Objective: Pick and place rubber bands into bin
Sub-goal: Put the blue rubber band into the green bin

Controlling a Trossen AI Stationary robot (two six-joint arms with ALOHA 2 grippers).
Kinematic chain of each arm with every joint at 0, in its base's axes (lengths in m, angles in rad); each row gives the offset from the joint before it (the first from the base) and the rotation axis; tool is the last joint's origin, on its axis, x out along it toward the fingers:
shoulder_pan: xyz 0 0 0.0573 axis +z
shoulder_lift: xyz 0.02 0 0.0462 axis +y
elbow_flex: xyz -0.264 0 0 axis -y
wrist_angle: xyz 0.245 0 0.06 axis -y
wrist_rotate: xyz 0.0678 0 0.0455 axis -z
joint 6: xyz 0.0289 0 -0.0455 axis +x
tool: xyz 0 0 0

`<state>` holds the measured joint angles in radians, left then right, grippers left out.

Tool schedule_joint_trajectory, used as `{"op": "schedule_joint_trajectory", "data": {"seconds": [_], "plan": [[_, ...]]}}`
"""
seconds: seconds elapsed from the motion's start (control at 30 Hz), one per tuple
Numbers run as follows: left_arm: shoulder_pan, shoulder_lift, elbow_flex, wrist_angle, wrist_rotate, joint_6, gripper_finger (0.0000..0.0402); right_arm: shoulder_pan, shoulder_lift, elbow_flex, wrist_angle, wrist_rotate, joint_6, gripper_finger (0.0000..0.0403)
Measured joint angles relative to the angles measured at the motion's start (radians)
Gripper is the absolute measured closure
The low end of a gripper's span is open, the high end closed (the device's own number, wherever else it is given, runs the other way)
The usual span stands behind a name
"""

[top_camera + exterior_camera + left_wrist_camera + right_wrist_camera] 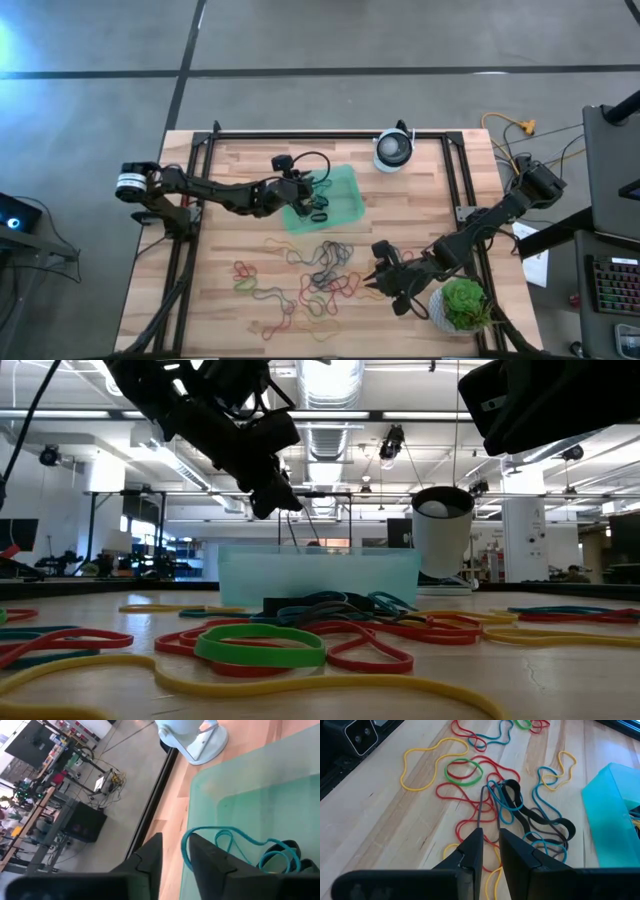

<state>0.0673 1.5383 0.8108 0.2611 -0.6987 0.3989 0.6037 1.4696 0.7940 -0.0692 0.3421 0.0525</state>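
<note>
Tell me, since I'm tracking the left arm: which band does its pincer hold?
The teal rubber band, hanging down into the bin from the left pincer; the others lie loose.

In the low view the bin (320, 574) hides its own contents, and the right arm (550, 400) is cropped at the top edge.

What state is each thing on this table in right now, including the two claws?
Left claw: over the bin, nearly shut on a teal band.
Right claw: above the table beside the pile, slightly open and empty.
Bin: upright, several bands inside.
Rubber bands: mostly loose on the table.
</note>
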Motion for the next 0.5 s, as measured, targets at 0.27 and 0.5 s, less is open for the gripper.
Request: {"op": "schedule_joint_trajectory", "data": {"seconds": [0.27, 0.5], "plan": [[0.0, 0.0, 0.004, 0.0, -0.001, 0.009, 0.0297, 0.0, 0.0, 0.0, 0.0, 0.0, 0.0, 0.0346], [0.01, 0.0, 0.03, -0.074, 0.004, -0.038, 0.0297, 0.0, 0.0, -0.002, 0.0, 0.0, 0.0, 0.0346]]}}
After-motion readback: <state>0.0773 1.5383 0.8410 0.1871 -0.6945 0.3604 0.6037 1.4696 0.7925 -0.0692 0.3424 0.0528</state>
